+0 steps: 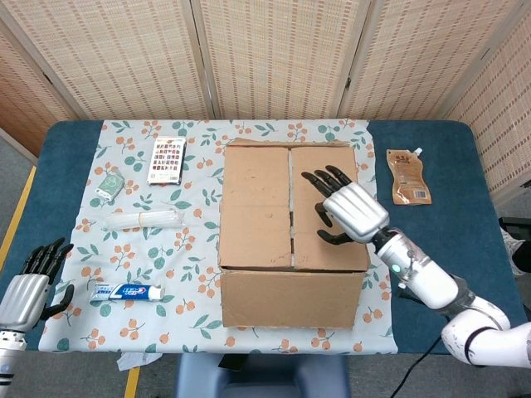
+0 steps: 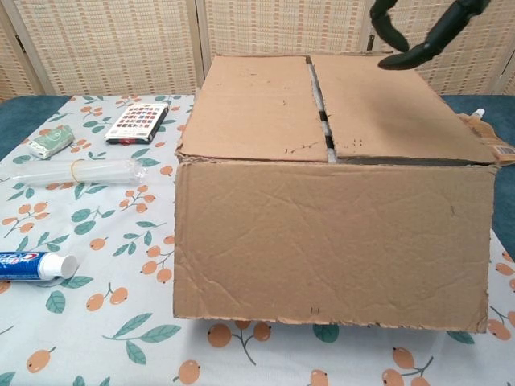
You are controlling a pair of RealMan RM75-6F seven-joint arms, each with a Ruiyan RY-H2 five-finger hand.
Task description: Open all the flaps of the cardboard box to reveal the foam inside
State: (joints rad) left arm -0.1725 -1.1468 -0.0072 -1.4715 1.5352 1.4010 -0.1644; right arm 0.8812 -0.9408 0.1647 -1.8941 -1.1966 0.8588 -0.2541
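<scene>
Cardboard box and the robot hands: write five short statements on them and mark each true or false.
1. The cardboard box has both top flaps shut. True.
2. The right robot hand is above the box's right top flap. True.
3. The left robot hand holds the toothpaste tube. False: it is empty, left of the tube.
4. Foam shows inside the box. False: the flaps hide the inside.
5. The brown pouch lies on the blue table, right of the box. True.

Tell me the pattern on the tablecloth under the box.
White tablecloth printed with orange berries and green leaves; clearest in the chest view.
</scene>
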